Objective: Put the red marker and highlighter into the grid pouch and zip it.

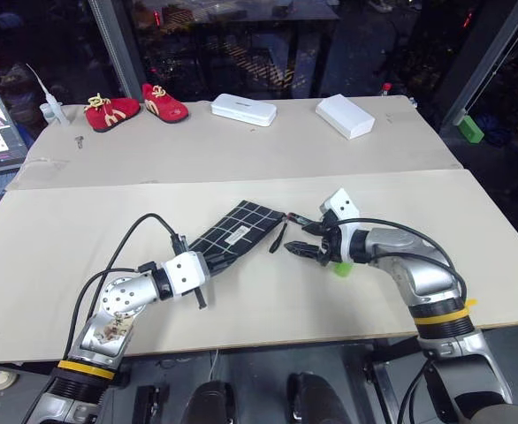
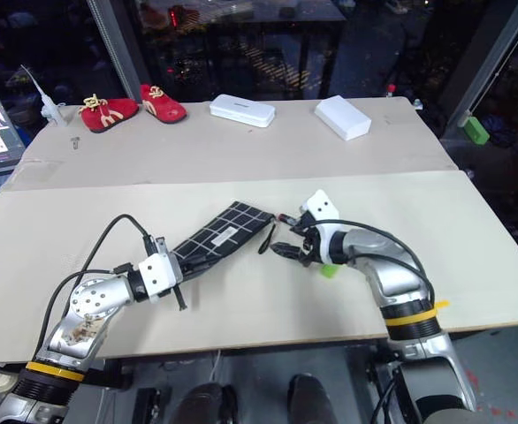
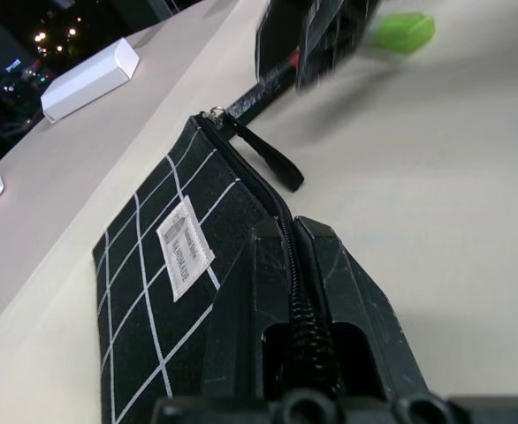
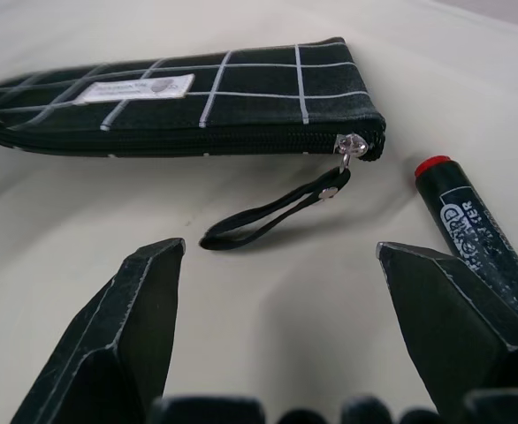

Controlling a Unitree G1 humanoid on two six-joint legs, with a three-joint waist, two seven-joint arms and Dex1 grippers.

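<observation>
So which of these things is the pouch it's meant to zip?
Look at the near half of the pale table, between the two grippers. The grid pouch lies flat there, the left gripper clamped on one end. It alone is black fabric with white grid lines.

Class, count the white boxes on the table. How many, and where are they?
2. One white box lies at the table's far edge beside the red shoes; the other lies further right.
</observation>
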